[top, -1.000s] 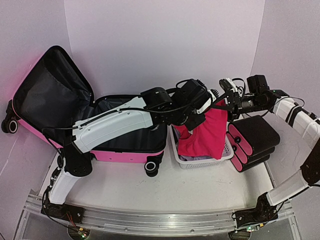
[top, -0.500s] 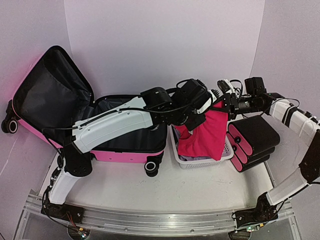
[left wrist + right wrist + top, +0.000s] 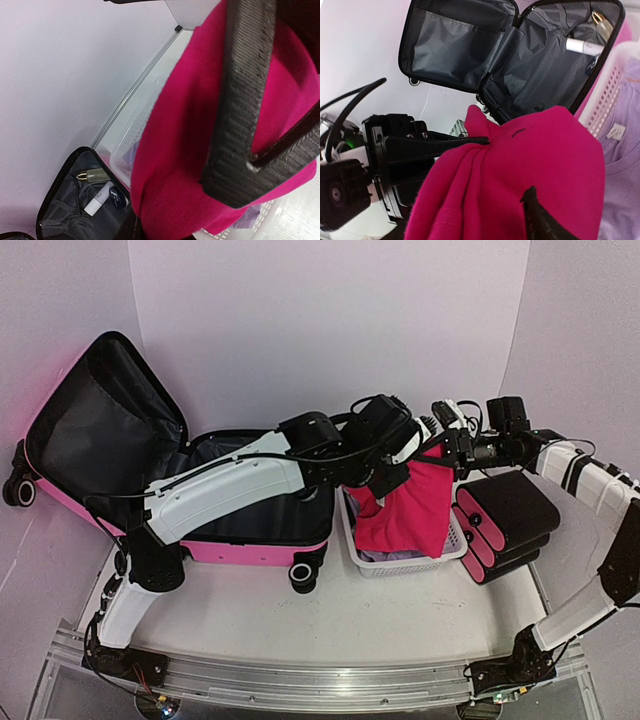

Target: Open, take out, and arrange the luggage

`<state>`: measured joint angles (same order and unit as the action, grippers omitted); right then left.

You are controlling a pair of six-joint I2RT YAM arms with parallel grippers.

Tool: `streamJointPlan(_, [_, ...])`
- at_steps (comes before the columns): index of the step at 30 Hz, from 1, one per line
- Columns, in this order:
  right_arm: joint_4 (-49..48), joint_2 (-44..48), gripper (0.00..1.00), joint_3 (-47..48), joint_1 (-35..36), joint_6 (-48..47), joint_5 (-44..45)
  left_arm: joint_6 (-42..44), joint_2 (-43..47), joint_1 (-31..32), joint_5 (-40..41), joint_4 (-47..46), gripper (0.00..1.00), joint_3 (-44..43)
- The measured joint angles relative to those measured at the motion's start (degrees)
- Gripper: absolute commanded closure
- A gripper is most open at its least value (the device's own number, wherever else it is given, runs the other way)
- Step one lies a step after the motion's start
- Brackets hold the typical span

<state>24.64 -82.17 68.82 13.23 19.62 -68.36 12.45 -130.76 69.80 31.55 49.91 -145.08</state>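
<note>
The luggage (image 3: 250, 550), a bright-pink hard-shell suitcase, lies open at the left with its black-lined lid (image 3: 100, 430) propped up. My left gripper (image 3: 385, 480) reaches across it and is shut on a magenta garment (image 3: 410, 510) that hangs over the white basket (image 3: 400, 565). In the left wrist view my right gripper's ribbed fingers are still open at the magenta garment (image 3: 190, 150). My right gripper (image 3: 447, 447) is closing on the cloth's upper right corner. In the right wrist view only one of its fingertips (image 3: 535, 215) shows; the magenta garment (image 3: 520, 165) covers the other.
A stack of black cases with pink ends (image 3: 510, 515) stands right of the basket. A lilac garment (image 3: 620, 165) lies in the basket (image 3: 610, 90). A gold-capped bottle (image 3: 92, 175), a white tube (image 3: 100, 197) and a dark round compact (image 3: 117, 199) lie inside the suitcase.
My right gripper has moved left to the garment's upper corner and its jaws have narrowed onto the cloth. The left arm and the garment have barely shifted.
</note>
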Motion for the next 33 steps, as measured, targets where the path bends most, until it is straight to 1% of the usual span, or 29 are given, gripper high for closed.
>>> streamJointPlan(2, [-0.13,-0.09,0.48,0.0,0.35,0.17,0.0,0.0,0.0,-0.04,0.0,0.0,1.0,0.0])
streamJointPlan(4, [-0.17,-0.17,0.59,0.0,0.76,0.37,0.02,0.02,0.0,-0.11,0.0,0.0,1.0,-0.02])
streamJointPlan(5, [-0.28,-0.17,0.68,0.0,0.96,0.42,0.02,0.04,0.0,-0.13,0.0,0.0,1.0,-0.02])
streamJointPlan(6, [-0.55,-0.17,0.8,0.0,1.05,0.55,0.04,0.09,0.0,-0.17,0.0,0.0,1.0,-0.02])
streamJointPlan(7, [-0.79,-0.17,0.95,0.04,1.11,0.57,0.11,0.11,0.0,-0.22,0.0,0.0,1.0,-0.02])
streamJointPlan(8, [-1.05,-0.17,1.0,0.04,1.2,1.07,0.28,0.11,0.0,-0.24,0.0,0.0,1.0,-0.02])
streamJointPlan(14, [-1.86,-0.52,1.0,0.11,1.33,2.08,2.38,0.24,0.0,-0.61,-0.04,0.02,1.0,0.09])
streamJointPlan(18, [-2.36,-1.57,1.0,0.11,1.55,2.71,3.32,1.31,0.0,-0.96,-0.02,-0.04,0.9,1.01])
streamJointPlan(22, [-2.21,-1.68,1.0,0.17,1.6,2.99,4.22,1.86,0.09,-1.25,-0.11,-0.59,0.74,2.16])
streamJointPlan(26, [-1.88,-1.68,1.0,0.46,1.57,3.76,5.07,1.95,1.44,-1.57,-0.35,-1.42,0.54,4.96])
streamJointPlan(30, [-1.4,-1.84,1.0,1.55,1.55,4.55,5.25,1.29,3.69,-1.77,-1.05,-2.08,0.29,8.04])
streamJointPlan(33, [-1.31,-2.05,1.0,2.67,1.55,5.49,5.25,0.87,6.1,-1.9,-1.49,-2.12,0.16,10.69])
